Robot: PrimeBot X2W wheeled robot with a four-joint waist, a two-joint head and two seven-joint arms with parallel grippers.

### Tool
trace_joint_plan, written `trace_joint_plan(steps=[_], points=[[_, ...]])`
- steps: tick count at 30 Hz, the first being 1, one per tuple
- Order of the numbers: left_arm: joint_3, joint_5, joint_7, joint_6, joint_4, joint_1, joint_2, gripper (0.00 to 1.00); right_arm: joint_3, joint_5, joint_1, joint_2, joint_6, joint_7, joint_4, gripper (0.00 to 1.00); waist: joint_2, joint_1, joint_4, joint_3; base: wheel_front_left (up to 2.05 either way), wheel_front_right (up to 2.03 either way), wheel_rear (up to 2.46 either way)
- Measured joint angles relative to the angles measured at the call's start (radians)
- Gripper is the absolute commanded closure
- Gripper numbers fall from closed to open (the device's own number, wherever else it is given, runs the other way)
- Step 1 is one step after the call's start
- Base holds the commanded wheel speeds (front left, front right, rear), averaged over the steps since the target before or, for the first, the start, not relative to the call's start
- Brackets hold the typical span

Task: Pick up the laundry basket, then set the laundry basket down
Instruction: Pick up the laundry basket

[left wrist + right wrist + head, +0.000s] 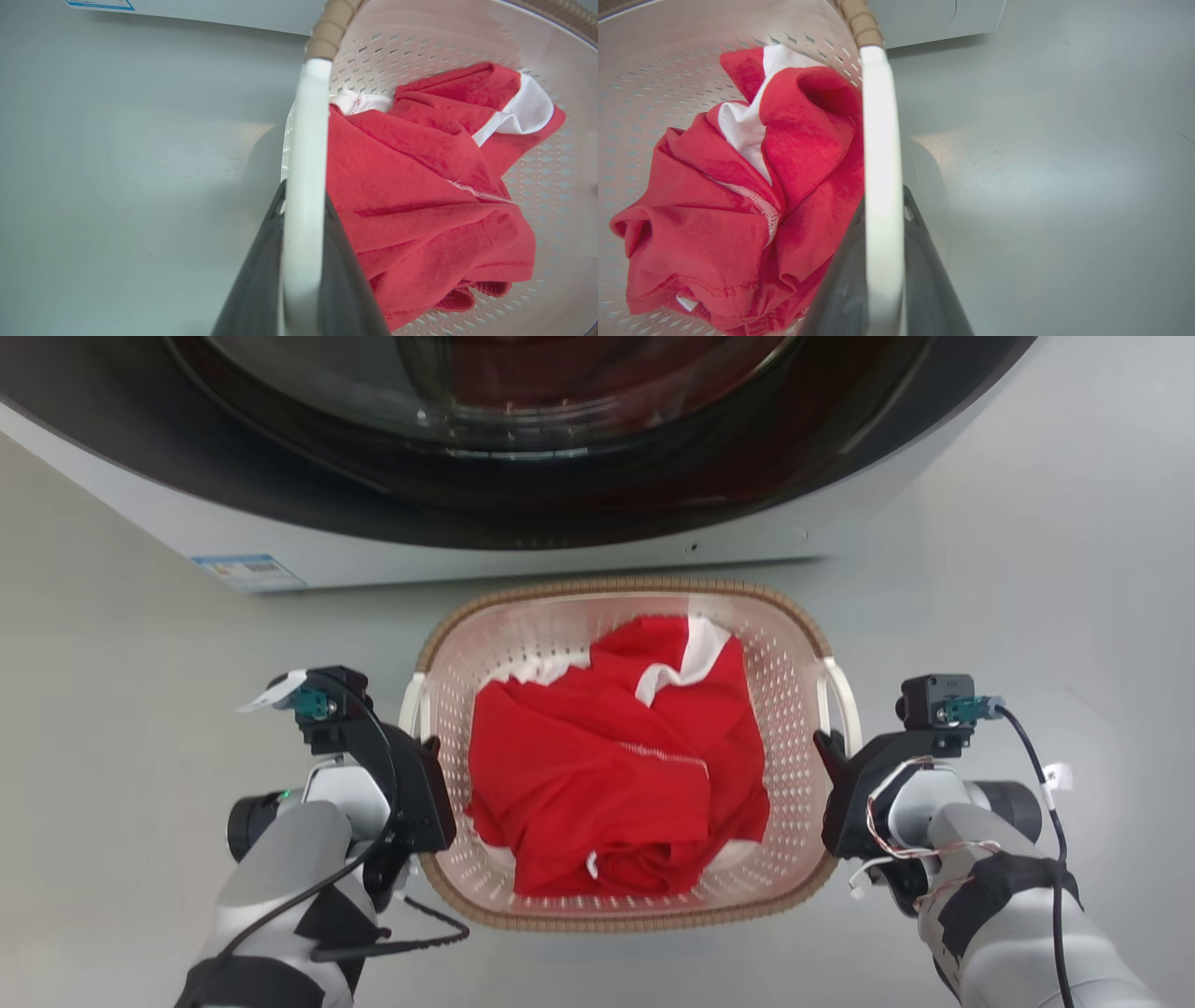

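Observation:
The laundry basket (pixel 624 586), cream with perforated walls and a brown woven-look rim, stands in the middle of the head view with a crumpled red and white garment (pixel 607 756) inside. My left gripper (pixel 425 751) is at its left side. In the left wrist view that gripper (pixel 303 193) is shut on the white loop handle (pixel 306 140), with a dark finger on either side. My right gripper (pixel 831 747) is at the right side. It (pixel 883 196) is shut on the other white handle (pixel 878 116). I cannot tell whether the basket touches the floor.
A washer (pixel 560 429) with a dark round door stands just behind the basket's far rim, with a blue label (pixel 247 569) at its lower left corner. Pale grey floor (pixel 112 709) stretches left, right and in front of the basket.

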Motion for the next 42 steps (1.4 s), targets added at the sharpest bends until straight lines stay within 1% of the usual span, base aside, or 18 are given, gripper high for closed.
trace_joint_plan(steps=[9, 21, 40, 42], points=[[-0.005, -0.035, 0.068, 0.0, 0.015, 0.047, -0.003, 1.0, 0.003, 0.03, 0.046, 0.004, 0.001, 0.067, 0.008, 1.0, 0.0, 0.0, 0.0, -0.111, 0.0, 0.0, 0.0], [-0.013, -0.052, 0.153, 0.0, 0.022, 0.095, -0.003, 1.0, 0.027, 0.08, 0.1, 0.005, 0.001, 0.141, 0.008, 1.0, -0.0001, -0.0002, 0.003, -0.234, 0.0, 0.0, 0.0], [-0.017, -0.074, 0.257, 0.0, 0.027, 0.182, -0.001, 1.0, 0.061, 0.144, 0.191, 0.006, 0.001, 0.216, 0.003, 1.0, -0.0001, 0.0, 0.011, -0.399, 0.0, 0.0, 0.0], [-0.017, -0.089, 0.263, 0.0, 0.028, 0.193, 0.0, 1.0, 0.063, 0.15, 0.202, 0.006, 0.001, 0.217, 0.003, 1.0, 0.0, 0.0001, 0.01, -0.416, 0.0, 0.0, 0.0]])
